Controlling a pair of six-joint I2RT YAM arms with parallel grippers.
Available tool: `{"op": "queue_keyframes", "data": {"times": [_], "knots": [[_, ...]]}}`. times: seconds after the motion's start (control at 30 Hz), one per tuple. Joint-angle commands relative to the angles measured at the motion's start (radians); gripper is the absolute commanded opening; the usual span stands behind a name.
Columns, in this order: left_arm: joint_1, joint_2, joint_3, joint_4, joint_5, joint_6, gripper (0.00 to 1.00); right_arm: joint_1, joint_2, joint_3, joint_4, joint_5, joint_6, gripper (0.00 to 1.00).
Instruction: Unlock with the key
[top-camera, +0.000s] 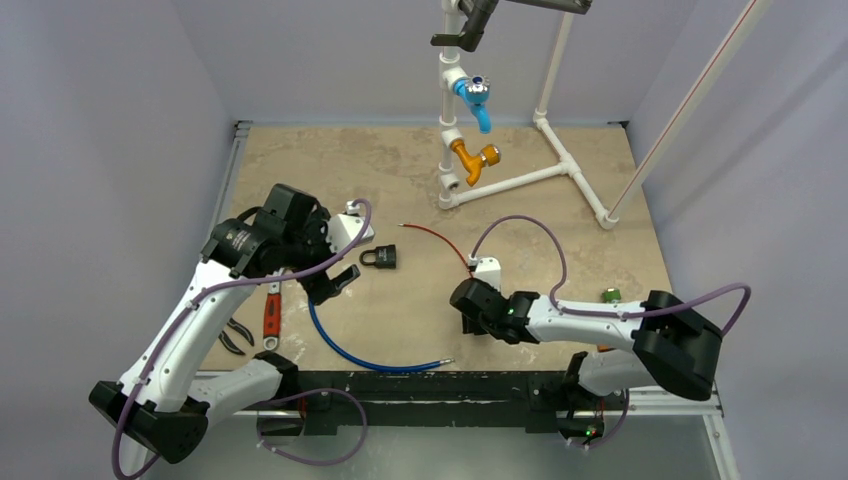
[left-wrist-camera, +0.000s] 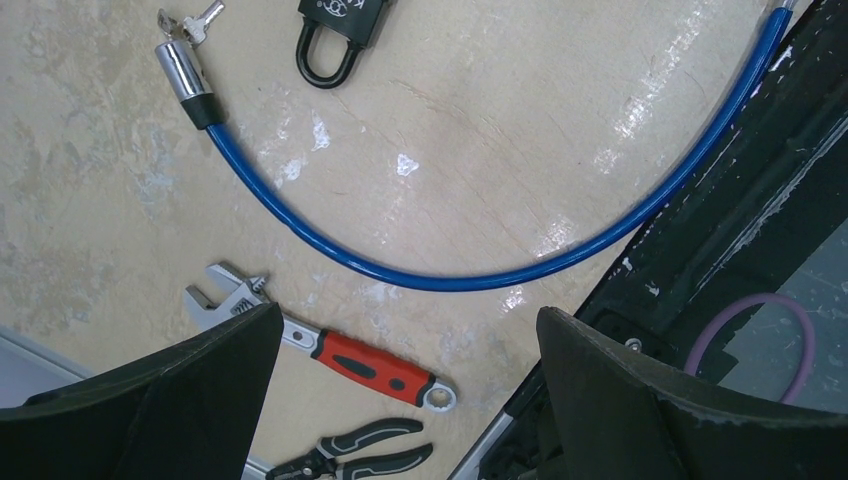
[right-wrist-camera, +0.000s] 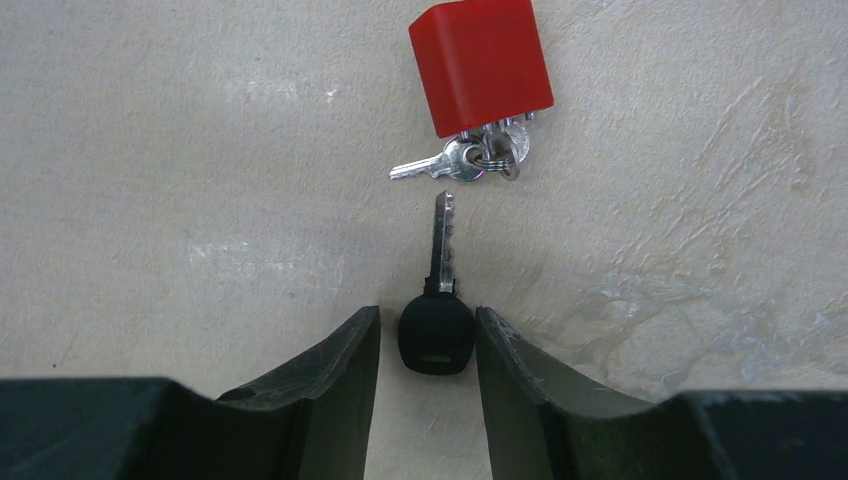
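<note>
A key with a black head (right-wrist-camera: 433, 338) lies flat on the table, its blade pointing at a red padlock (right-wrist-camera: 480, 65) that has a small ring of silver keys (right-wrist-camera: 465, 160) by it. My right gripper (right-wrist-camera: 427, 315) straddles the black head: the right finger is against it and a narrow gap remains on the left, so the jaws stand open. A black padlock (top-camera: 380, 258) lies mid-table, also showing as the black padlock (left-wrist-camera: 335, 30) in the left wrist view. My left gripper (left-wrist-camera: 408, 312) hangs wide open and empty above the table, near the blue cable (left-wrist-camera: 450, 280).
The blue cable lock (top-camera: 350, 350) curves along the near edge, its chrome end (left-wrist-camera: 180, 70) carrying a key. A red-handled wrench (left-wrist-camera: 370, 365) and black pliers (left-wrist-camera: 350, 460) lie at the left. A white pipe frame with taps (top-camera: 470, 160) stands at the back. A thin red cable (top-camera: 435, 240) lies mid-table.
</note>
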Motion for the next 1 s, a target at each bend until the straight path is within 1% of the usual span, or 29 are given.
{"op": "queue_keyframes", "data": {"times": [0.0, 0.03, 0.1, 0.23, 0.3, 0.33, 0.47, 0.53, 0.6, 0.67, 0.73, 0.77, 0.87, 0.97], "knots": [[0.004, -0.021, 0.025, -0.001, 0.013, -0.011, 1.00, 0.021, 0.063, 0.026, -0.092, -0.011, 0.043, 0.37], [0.005, -0.021, 0.024, -0.001, 0.013, -0.010, 1.00, 0.026, 0.072, 0.033, -0.107, -0.002, 0.046, 0.35], [0.005, -0.023, 0.024, -0.002, 0.012, -0.007, 1.00, 0.034, 0.086, 0.046, -0.127, 0.014, 0.054, 0.28], [0.004, -0.024, 0.025, -0.004, 0.007, -0.001, 1.00, 0.038, 0.089, 0.063, -0.146, 0.032, 0.060, 0.08], [0.004, -0.030, 0.027, -0.002, 0.007, 0.006, 1.00, 0.043, 0.071, 0.071, -0.150, 0.037, 0.052, 0.02], [0.004, -0.035, 0.026, 0.003, 0.008, 0.011, 1.00, 0.045, 0.056, 0.074, -0.147, 0.038, 0.041, 0.00], [0.005, -0.094, -0.011, 0.063, 0.063, 0.056, 1.00, 0.048, -0.052, 0.099, -0.116, 0.010, -0.049, 0.00], [0.005, -0.156, -0.045, 0.084, 0.129, 0.125, 1.00, 0.049, -0.110, 0.126, -0.107, -0.020, -0.107, 0.00], [0.005, -0.207, -0.059, 0.050, 0.196, 0.255, 1.00, 0.048, -0.150, 0.160, -0.107, -0.055, -0.155, 0.00], [0.004, -0.263, -0.079, 0.031, 0.235, 0.350, 1.00, 0.048, -0.173, 0.200, -0.117, -0.082, -0.184, 0.00], [0.004, -0.321, -0.086, -0.025, 0.298, 0.519, 1.00, 0.049, -0.187, 0.217, -0.117, -0.096, -0.205, 0.00], [0.004, -0.354, -0.098, 0.006, 0.321, 0.549, 1.00, 0.049, -0.198, 0.219, -0.101, -0.109, -0.211, 0.00], [0.003, -0.419, -0.148, 0.133, 0.434, 0.579, 1.00, 0.048, -0.216, 0.231, -0.010, -0.175, -0.222, 0.00], [0.000, -0.441, -0.221, 0.237, 0.520, 0.562, 1.00, 0.055, -0.218, 0.287, 0.030, -0.234, -0.254, 0.00]]}}
